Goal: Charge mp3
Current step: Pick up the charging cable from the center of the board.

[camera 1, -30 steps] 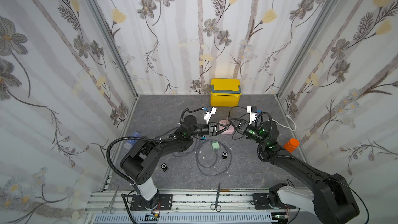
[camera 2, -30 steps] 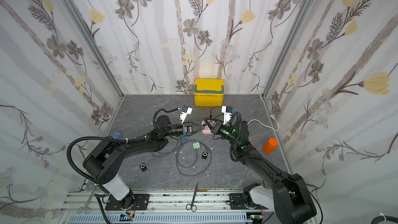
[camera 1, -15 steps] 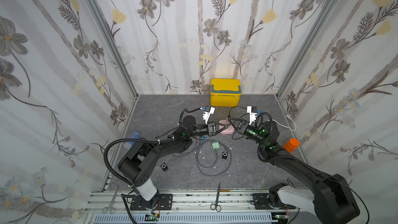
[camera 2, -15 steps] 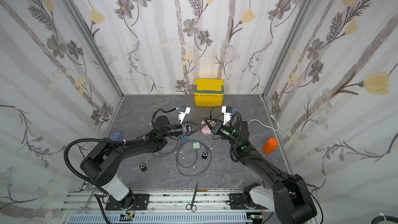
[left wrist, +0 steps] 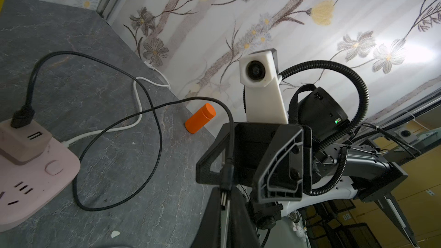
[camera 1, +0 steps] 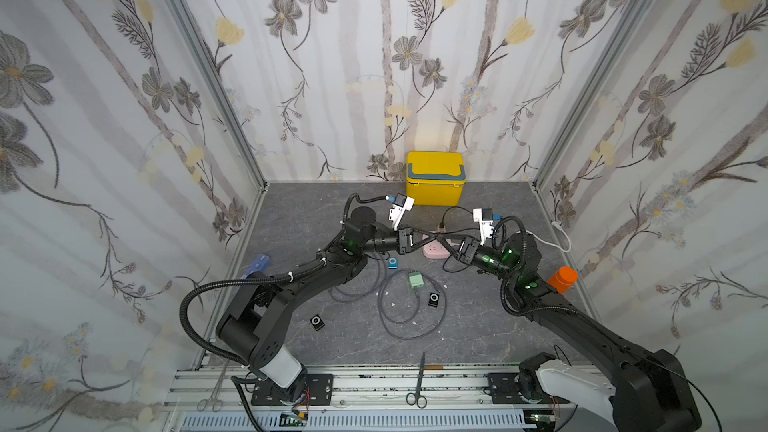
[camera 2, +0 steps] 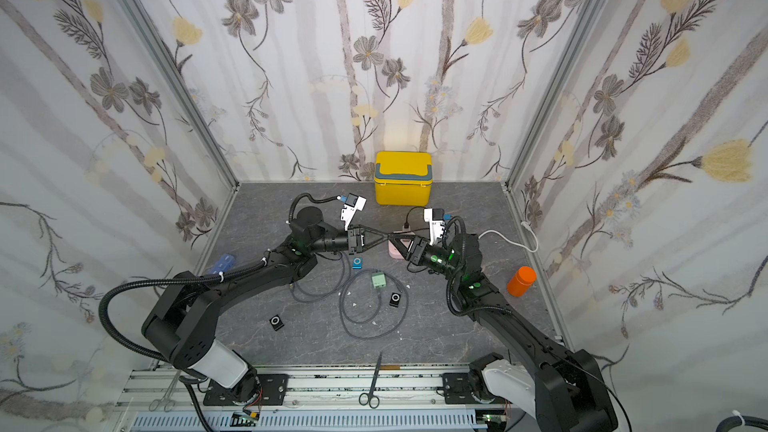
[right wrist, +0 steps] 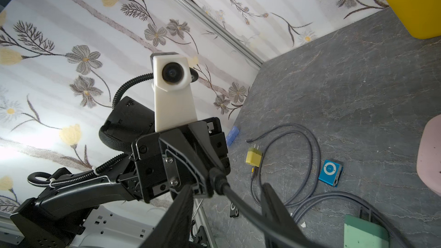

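At the left of the table a small black player point(camera 1: 317, 322) lies alone, well apart from the action. The left gripper point(camera 1: 430, 237) hangs in the air over the middle of the table. Its jaws are pinched narrow on the plug point(left wrist: 226, 172) at the free end of the black cable point(right wrist: 238, 201). In the left wrist view the plug's metal tip seems to point back along the fingers toward that wrist, so its long axis runs in line with the gripper, not across it.

The blue player point(camera 1: 392, 263), which I take to be the one to charge, lies flat on the table. It is below the left fingertips and a little toward the robot's base, nearer the left gripper than the right. Its socket is too small to make out. The left arm looks best placed to bring the plug down, but the tip would first have to face that socket.

The pink power strip point(camera 1: 434, 252) sits beneath the meeting point, with the cable's other end plugged in. Nose to nose with the left gripper, the right gripper point(camera 1: 444, 239) has its jaws parted, and the cable runs loose between them.
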